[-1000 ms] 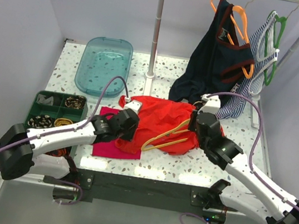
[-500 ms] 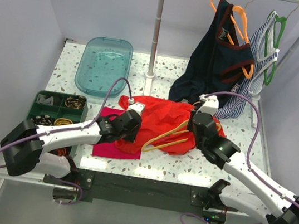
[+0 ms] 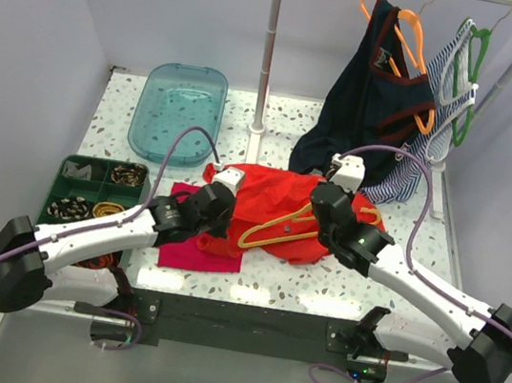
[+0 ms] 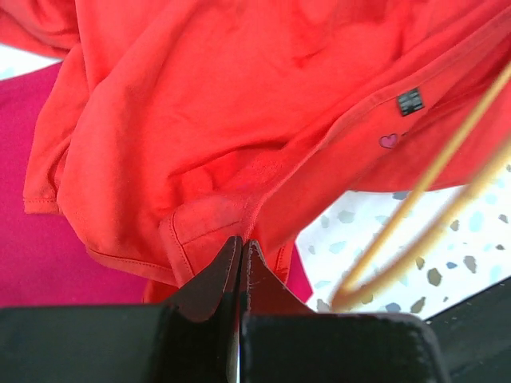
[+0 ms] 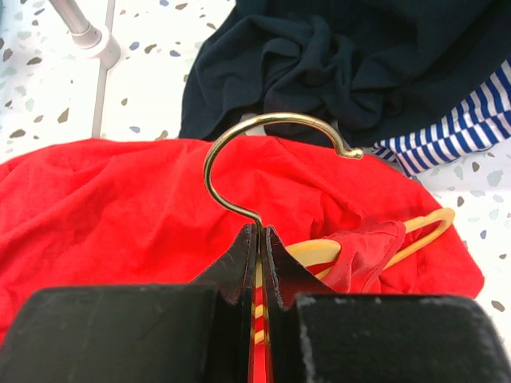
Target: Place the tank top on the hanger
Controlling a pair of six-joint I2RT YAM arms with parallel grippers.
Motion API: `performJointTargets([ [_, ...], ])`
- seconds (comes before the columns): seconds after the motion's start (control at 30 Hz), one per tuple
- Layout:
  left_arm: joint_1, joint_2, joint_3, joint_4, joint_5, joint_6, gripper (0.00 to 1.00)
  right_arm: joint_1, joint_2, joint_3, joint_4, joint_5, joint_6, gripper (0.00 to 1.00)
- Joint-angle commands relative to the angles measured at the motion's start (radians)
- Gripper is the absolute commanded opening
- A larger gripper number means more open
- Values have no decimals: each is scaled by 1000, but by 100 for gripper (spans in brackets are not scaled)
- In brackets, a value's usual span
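- Near the middle of the speckled table [image 3: 285,124], the tank top [image 3: 269,198] lies in a crumpled heap, its near-left edge overlapping a flat magenta cloth [image 3: 180,250].
- The hanger [image 5: 315,251] lies tilted on top of the red fabric. Its pale yellow arms spread toward the near side, and its metal hook points toward the back.
- One hanger arm passes through a bunched loop of the tank top on the right. The rest of the frame sits on top of the cloth.
- The left gripper [image 4: 242,243] has its fingers pressed together on a folded hem at the near edge of the tank top.
- The right gripper [image 5: 259,233] is clamped tight on the hanger's neck, just under the hook.
- Behind the heap, a navy top [image 3: 364,111] with red trim hangs from the rail, its lower part pooled on the table beside a blue-striped garment [image 5: 471,128].
- A teal tray [image 3: 179,111] and a green organiser [image 3: 62,184] sit at the left, well apart from the red cloth.
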Motion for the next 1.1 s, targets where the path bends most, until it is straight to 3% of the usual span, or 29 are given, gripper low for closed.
performJointTargets([
  [0.0, -2, -44, 84, -39, 24, 24, 0, 25, 32, 75, 46, 156, 41, 0],
  [0.47, -5, -43, 244, -88, 133, 35, 0, 92, 115, 184, 106, 333, 30, 0],
  [0.73, -5, -20, 364, -99, 28, -53, 0, 134, 145, 269, 102, 368, 6, 0],
  [1.07, -5, 23, 581, -153, -63, -122, 0, 157, 216, 463, 212, 383, -175, 0],
])
